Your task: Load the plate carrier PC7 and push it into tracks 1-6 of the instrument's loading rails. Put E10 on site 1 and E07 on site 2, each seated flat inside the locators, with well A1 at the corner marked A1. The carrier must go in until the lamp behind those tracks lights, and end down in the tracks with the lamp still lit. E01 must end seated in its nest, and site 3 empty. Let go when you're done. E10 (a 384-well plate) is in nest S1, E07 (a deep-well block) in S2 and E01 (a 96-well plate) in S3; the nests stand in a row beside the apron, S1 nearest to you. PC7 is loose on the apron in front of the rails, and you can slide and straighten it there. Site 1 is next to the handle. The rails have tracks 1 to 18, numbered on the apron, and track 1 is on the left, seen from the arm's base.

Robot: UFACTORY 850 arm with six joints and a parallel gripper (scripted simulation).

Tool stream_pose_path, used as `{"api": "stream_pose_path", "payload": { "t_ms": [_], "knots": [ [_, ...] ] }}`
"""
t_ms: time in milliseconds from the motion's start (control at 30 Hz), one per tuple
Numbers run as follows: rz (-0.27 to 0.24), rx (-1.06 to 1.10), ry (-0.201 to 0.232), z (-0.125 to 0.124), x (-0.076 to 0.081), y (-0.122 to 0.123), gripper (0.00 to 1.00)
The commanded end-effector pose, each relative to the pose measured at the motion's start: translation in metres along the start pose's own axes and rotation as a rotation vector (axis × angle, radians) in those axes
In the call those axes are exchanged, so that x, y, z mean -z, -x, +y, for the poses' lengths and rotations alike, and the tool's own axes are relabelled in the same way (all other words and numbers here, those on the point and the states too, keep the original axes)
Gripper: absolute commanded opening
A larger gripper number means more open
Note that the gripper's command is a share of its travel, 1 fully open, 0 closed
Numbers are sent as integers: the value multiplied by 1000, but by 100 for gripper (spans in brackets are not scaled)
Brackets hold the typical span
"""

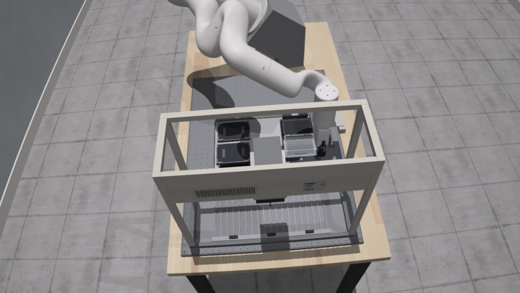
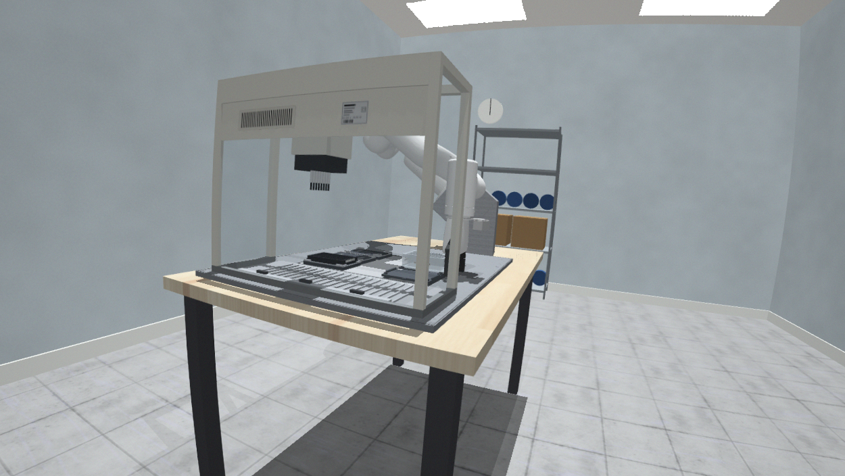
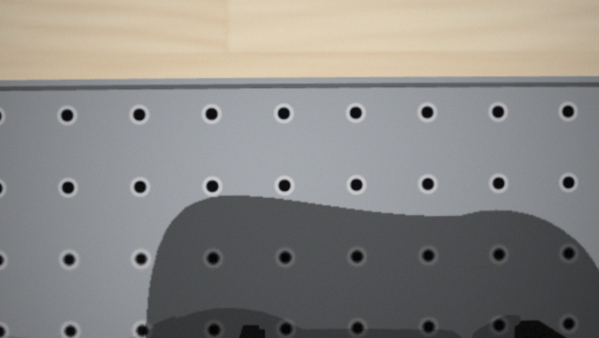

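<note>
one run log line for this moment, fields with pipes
gripper: open, holds nothing | position: low beside clear plate | wrist view: perforated plate, table edge

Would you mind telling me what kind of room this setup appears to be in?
Probably a laboratory automation room: a frame-shaped instrument with a pipetting head stands on a wooden bench, clear well plates sit beside it, and a storage shelf stands against the wall.

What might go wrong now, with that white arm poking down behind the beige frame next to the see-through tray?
Two risks, I'd judge. The open jaws hang low right beside the clear well plate; a sideways drift might knock it askew in its nest. The arm also reaches down just behind the frame's top bar and near a corner post; a careless lift or swing could strike them.
</note>
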State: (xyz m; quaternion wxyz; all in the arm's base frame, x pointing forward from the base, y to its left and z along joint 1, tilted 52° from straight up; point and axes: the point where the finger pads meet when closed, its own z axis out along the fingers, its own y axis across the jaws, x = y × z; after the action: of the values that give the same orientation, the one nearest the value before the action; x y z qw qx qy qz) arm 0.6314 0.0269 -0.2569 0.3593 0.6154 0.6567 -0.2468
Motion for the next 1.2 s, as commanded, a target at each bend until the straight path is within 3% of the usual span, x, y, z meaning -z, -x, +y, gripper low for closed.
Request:
{"api": "stream_pose_path", "payload": {
  "t_ms": [0,1167],
  "knots": [
    [0,-1,1,1,1,2,100],
    [0,-1,1,1,1,9,100]
  ]
}}
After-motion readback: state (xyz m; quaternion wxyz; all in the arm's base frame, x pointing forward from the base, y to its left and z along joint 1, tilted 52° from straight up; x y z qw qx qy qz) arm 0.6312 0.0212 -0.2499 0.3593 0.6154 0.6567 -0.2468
